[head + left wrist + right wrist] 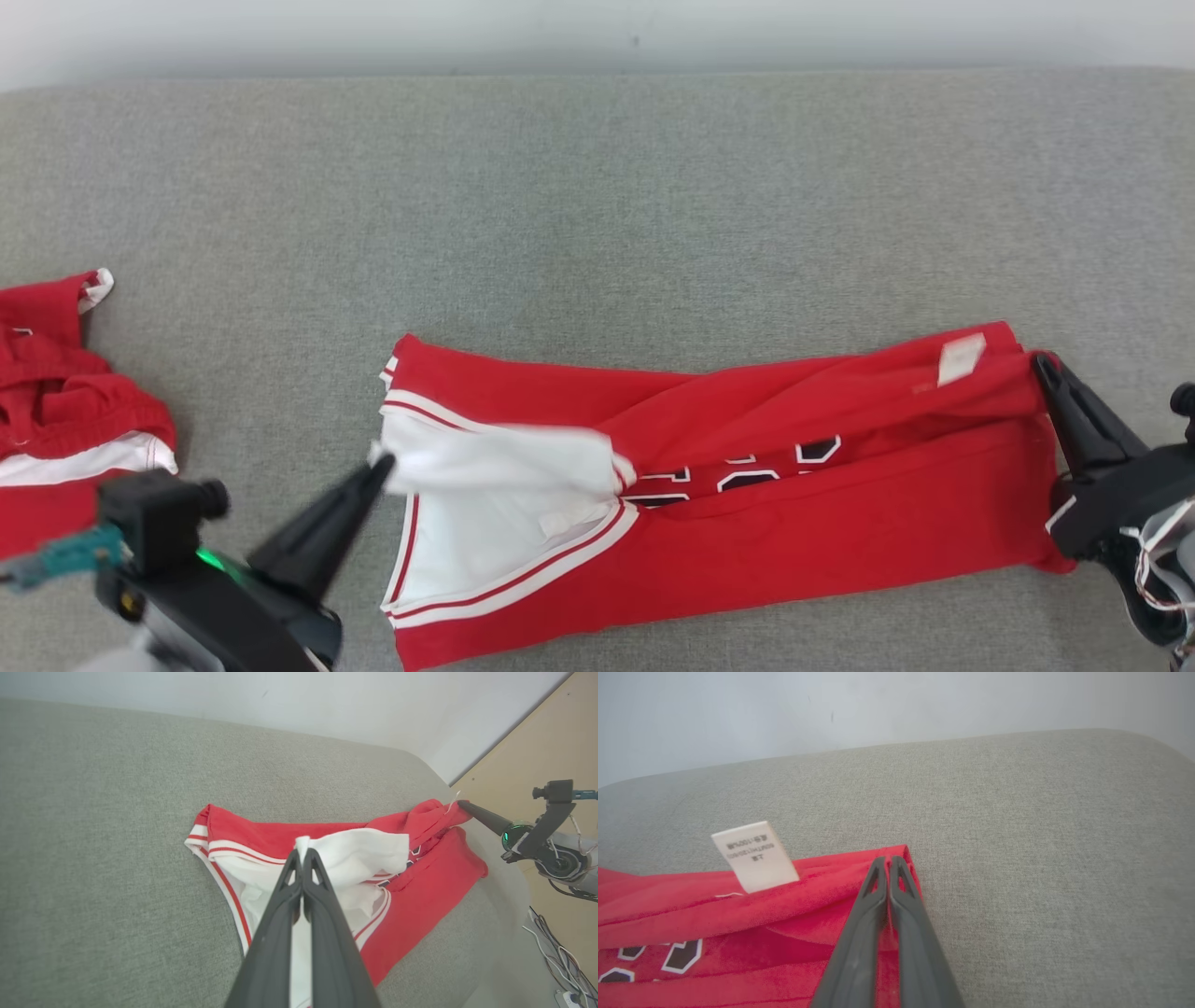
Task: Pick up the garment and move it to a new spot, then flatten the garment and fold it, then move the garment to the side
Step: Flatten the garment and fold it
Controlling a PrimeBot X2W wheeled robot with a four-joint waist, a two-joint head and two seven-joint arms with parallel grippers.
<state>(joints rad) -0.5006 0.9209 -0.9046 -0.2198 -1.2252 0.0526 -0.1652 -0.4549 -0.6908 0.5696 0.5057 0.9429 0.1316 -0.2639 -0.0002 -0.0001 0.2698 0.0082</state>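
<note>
The red jersey [794,485] lies stretched left to right across the near middle of the grey padded surface [597,187], loosely half folded. The left end effector [380,465] is pinched together on its white flap, and the right end effector [1042,362] is clamped on the far right red corner. Risk imo: these are thin pinches, so an uneven pull could slip a corner free and bunch up the fold.

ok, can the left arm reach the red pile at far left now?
Probably not yet: the left gripper is shut on the jersey. The pile lies close beside it with nothing between, but it'd have to let go first.
</note>
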